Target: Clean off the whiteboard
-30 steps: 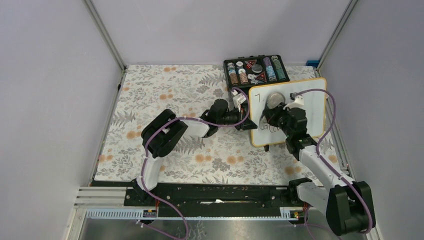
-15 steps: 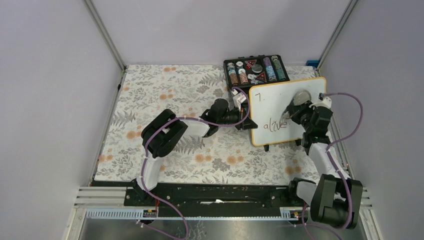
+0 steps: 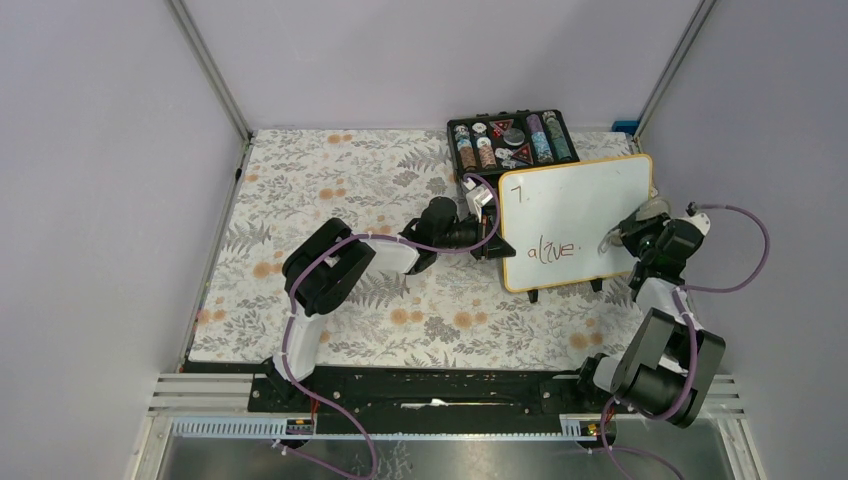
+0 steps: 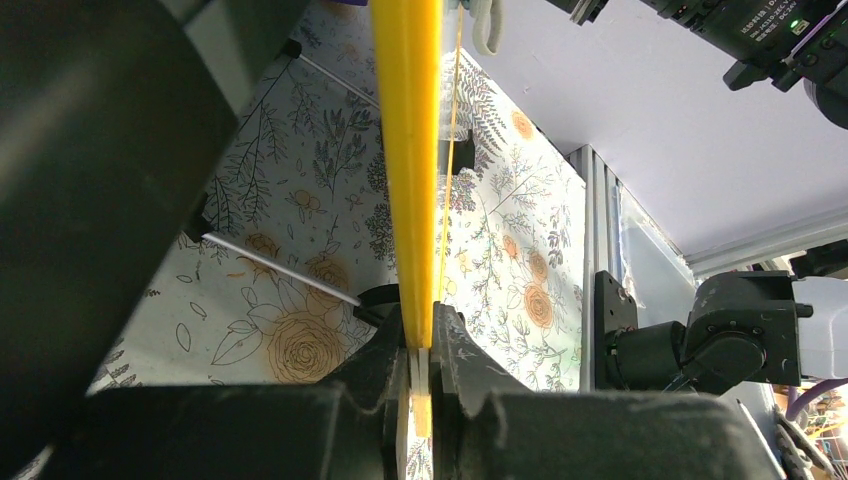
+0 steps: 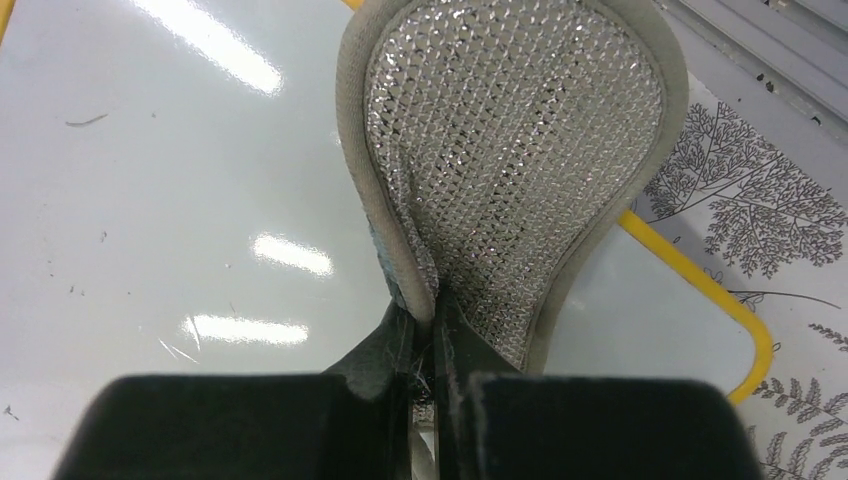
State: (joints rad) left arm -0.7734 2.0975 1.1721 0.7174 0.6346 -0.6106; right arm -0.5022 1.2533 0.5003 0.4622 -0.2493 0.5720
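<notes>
The whiteboard (image 3: pixel 575 220), white with a yellow-orange frame, stands tilted at the right of the table. It bears a dark mark at its top left and red-and-green writing low on its face. My left gripper (image 3: pixel 497 238) is shut on the board's left frame edge (image 4: pixel 408 180). My right gripper (image 3: pixel 628 232) is shut on a silver mesh sponge pad (image 5: pixel 510 160), pressed against the board (image 5: pixel 150 200) near its right edge and yellow corner.
A black case of coloured chips (image 3: pixel 510 140) sits behind the board at the back. A floral cloth (image 3: pixel 350 190) covers the table. Metal rails run along the right side (image 3: pixel 675 270) and the near edge.
My right gripper has swept the pad from the board's upper middle to its right edge. The writing low on the board now shows. The left arm has not moved.
</notes>
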